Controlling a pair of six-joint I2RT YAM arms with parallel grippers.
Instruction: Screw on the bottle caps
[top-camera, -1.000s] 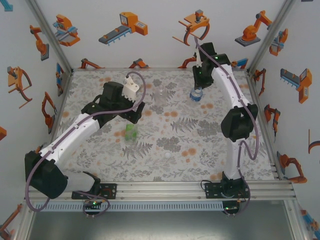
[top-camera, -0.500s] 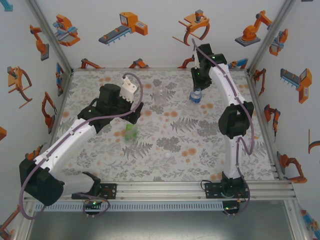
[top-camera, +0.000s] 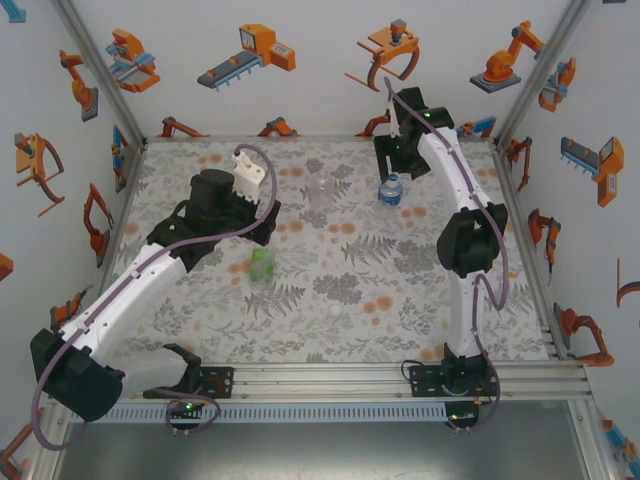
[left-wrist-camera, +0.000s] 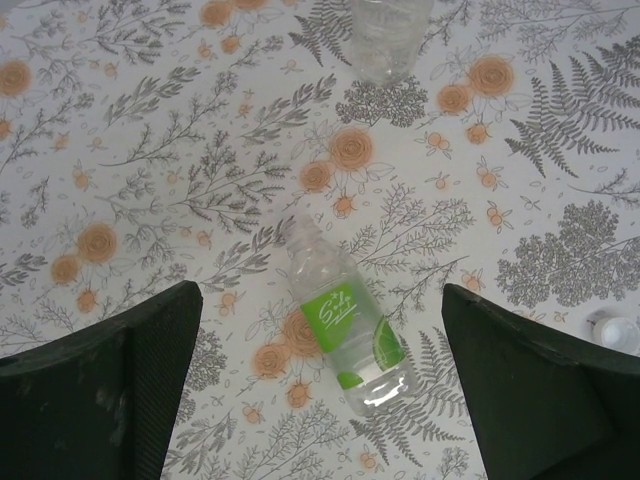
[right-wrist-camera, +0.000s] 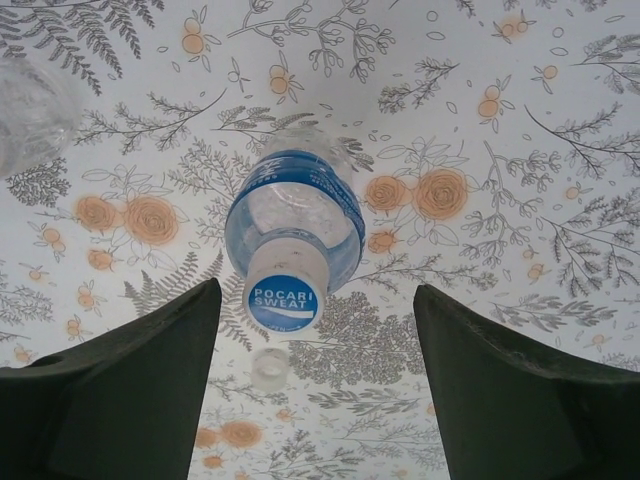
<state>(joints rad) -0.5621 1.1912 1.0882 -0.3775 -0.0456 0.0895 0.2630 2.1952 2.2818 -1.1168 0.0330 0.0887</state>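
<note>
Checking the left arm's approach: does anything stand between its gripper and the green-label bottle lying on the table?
Nothing visible does. The left gripper hangs open over the green-label bottle, bare table around it; the clear bottle and a white cap sit aside.

I see the table, its surface printed with grey ferns and orange flowers. White walls around it carry orange robot drawings. Aluminium rails run along its near edge.
</note>
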